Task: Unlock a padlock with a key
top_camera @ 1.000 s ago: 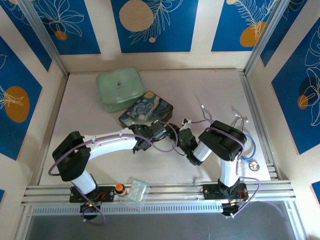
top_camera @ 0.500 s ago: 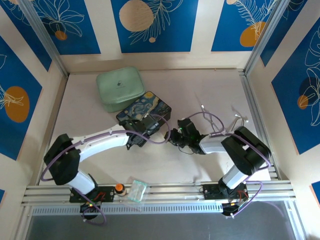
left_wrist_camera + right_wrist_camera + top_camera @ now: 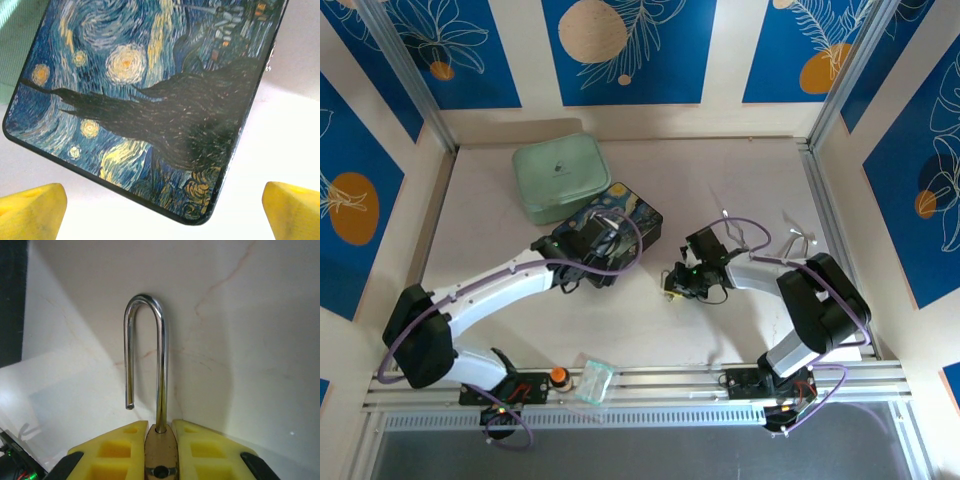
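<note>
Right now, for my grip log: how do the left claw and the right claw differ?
The left claw is open and empty; the right claw is shut on the padlock. The left claw faces the painted box; the right claw faces the pale table. Both have yellow fingers.
</note>
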